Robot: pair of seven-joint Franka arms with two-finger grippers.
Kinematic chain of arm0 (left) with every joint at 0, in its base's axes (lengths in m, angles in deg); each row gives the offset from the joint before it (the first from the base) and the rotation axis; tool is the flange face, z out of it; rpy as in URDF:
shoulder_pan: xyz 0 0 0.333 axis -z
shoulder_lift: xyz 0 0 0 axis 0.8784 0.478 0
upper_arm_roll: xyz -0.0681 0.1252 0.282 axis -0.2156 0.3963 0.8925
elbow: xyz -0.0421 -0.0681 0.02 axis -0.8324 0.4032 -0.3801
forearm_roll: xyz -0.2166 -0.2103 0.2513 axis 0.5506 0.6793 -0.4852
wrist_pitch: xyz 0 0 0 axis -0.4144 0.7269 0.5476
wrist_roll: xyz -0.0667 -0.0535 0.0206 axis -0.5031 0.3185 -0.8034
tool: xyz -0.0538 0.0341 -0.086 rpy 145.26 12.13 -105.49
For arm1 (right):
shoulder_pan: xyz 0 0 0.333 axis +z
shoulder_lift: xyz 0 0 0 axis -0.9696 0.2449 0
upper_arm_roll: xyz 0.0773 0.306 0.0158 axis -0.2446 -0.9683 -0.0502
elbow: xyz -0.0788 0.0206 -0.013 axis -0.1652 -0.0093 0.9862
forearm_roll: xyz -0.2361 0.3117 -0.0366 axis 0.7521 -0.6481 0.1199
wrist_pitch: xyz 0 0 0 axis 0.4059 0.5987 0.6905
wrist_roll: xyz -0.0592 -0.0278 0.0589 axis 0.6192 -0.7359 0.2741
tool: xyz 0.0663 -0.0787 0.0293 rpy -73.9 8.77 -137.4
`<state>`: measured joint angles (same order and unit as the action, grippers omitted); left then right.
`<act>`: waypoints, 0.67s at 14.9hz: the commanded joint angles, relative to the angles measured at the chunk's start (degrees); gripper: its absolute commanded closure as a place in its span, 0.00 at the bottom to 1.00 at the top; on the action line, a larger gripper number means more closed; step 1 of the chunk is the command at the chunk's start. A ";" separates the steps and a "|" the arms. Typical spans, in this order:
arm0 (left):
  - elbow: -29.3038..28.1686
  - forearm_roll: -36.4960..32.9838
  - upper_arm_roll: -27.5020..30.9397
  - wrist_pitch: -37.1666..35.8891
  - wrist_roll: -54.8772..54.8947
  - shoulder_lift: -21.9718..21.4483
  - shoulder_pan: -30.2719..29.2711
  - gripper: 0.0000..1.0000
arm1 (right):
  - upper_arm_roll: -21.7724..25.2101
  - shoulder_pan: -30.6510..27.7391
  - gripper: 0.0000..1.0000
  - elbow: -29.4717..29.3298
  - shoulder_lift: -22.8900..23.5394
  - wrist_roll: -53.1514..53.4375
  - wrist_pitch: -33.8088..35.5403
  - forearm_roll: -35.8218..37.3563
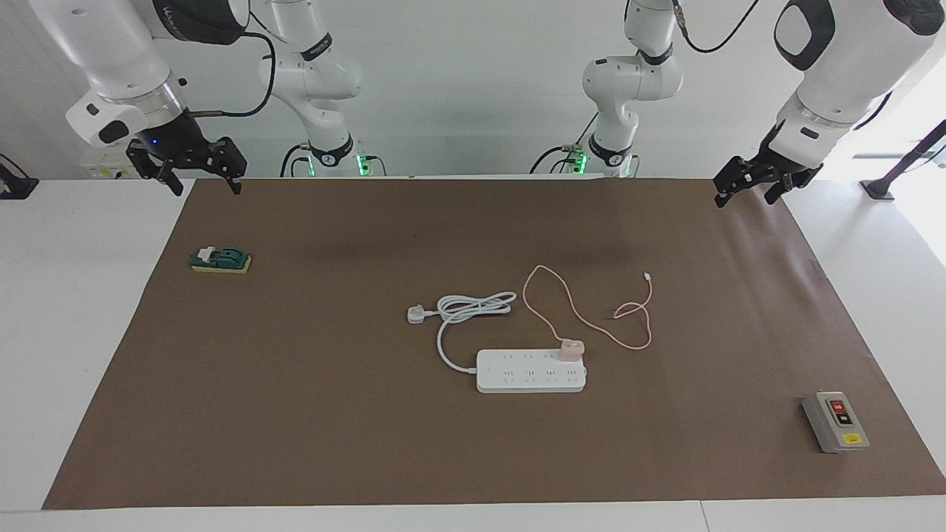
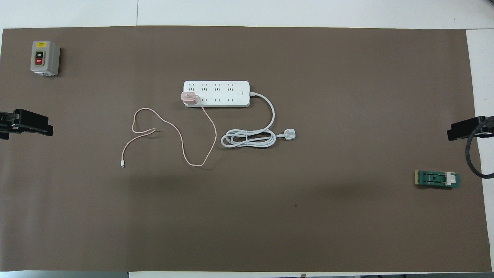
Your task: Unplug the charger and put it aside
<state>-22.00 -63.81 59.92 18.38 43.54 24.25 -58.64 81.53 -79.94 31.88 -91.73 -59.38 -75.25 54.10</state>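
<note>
The charger (image 1: 571, 349) is a pale pink cube plugged into the white power strip (image 1: 528, 372) at the strip's end toward the left arm, mid-table. In the overhead view the charger (image 2: 189, 97) sits on the strip (image 2: 222, 89) the same way. Its thin pink cable (image 1: 584, 318) loops over the mat nearer the robots and ends in a small white connector (image 1: 647, 277). My left gripper (image 1: 746, 191) hangs open and empty over the mat's edge at its own end. My right gripper (image 1: 199, 181) hangs open and empty over the mat's edge at its end. Both arms wait.
The strip's thick white cord lies coiled, with its plug (image 1: 416, 314), beside the strip toward the right arm. A grey box with red and black buttons (image 1: 835, 421) stands far from the robots at the left arm's end. A green and yellow block (image 1: 220, 260) lies near the right gripper.
</note>
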 commanded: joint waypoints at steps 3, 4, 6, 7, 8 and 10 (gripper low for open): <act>-0.74 -0.99 0.58 -0.30 0.32 -1.21 0.97 0.00 | -0.44 -0.81 0.00 -0.13 -0.05 -0.09 0.52 0.02; -0.74 -0.99 0.58 -0.39 0.32 -1.12 0.97 0.00 | -0.44 -0.81 0.00 -0.13 -0.05 -0.09 0.52 0.02; -0.65 -0.99 0.58 -0.31 0.32 -1.04 0.97 0.00 | -0.44 -0.81 0.00 -0.13 -0.05 -0.18 0.44 0.02; -0.47 -0.99 0.58 -0.39 0.23 -0.86 0.97 0.00 | -0.44 -0.72 0.00 -0.13 -0.05 -0.18 0.44 0.02; -0.47 -0.99 0.58 -0.39 0.14 -0.77 0.97 0.00 | -0.44 -0.81 0.00 -0.13 -0.05 -0.18 0.44 0.02; -0.47 -0.99 0.58 -0.39 0.14 -0.77 0.97 0.00 | -0.44 -0.81 0.00 -0.13 -0.05 -0.18 0.44 0.02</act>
<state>-22.00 -63.81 59.92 18.38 43.54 24.24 -58.64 81.53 -79.94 31.88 -91.73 -59.38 -75.25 54.10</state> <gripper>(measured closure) 0.000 0.000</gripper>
